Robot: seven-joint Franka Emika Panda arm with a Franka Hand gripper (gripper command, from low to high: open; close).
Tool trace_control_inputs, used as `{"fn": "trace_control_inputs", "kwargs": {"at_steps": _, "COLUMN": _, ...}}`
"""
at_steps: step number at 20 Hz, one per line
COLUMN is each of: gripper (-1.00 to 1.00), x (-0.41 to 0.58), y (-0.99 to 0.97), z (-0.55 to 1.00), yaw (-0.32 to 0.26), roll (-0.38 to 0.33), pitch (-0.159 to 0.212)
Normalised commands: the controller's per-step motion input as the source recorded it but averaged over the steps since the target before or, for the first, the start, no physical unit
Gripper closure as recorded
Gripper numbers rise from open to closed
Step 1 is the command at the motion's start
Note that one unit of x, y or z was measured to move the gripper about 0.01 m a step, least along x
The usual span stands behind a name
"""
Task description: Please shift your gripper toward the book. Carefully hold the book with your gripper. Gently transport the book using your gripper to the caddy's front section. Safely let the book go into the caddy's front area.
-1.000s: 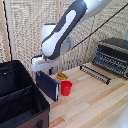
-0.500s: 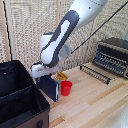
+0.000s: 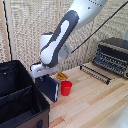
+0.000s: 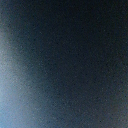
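— Where's the book?

— From my console, the book stands upright under the gripper, its lower end resting on the wooden table, just beside the caddy on the exterior view's right. It is outside the caddy, not in any section.

— And the hand?

— I see the gripper clamped on the book's upper edge — the white block sits right on top of it. The wrist view gives me only a dark blue blur, the book filling the lens.

— Anything close by?

— A red cup stands just beside the book, and a toaster oven sits well apart at the exterior view's right.
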Motion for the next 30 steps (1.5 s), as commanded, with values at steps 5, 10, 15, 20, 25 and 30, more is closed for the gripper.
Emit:
{"fn": "trace_control_inputs", "kwargs": {"at_steps": 5, "gripper": 1.0, "x": 0.104, "y": 0.0, "z": 0.52, "yaw": -0.049, "roll": 0.008, "pitch": 0.0}}
{"fn": "trace_control_inputs", "kwargs": {"at_steps": 10, "gripper": 1.0, "x": 0.113, "y": 0.0, "z": 0.8, "yaw": -0.101, "roll": 0.001, "pitch": 0.0}}
{"fn": "trace_control_inputs", "kwargs": {"at_steps": 15, "gripper": 1.0, "x": 0.073, "y": 0.01, "z": 0.9, "yaw": -0.117, "roll": 0.0, "pitch": 0.0}}
{"fn": "trace_control_inputs", "kwargs": {"at_steps": 20, "gripper": 1.0, "x": 0.006, "y": 0.0, "z": 0.97, "yaw": -0.148, "roll": 0.0, "pitch": 0.008}}
{"fn": "trace_control_inputs", "kwargs": {"at_steps": 25, "gripper": 1.0, "x": -0.111, "y": 0.0, "z": 0.85, "yaw": -0.23, "roll": 0.01, "pitch": 0.006}}
{"fn": "trace_control_inputs", "kwargs": {"at_steps": 30, "gripper": 1.0, "x": -0.154, "y": 0.0, "z": 0.73, "yaw": -0.26, "roll": 0.028, "pitch": 0.0}}
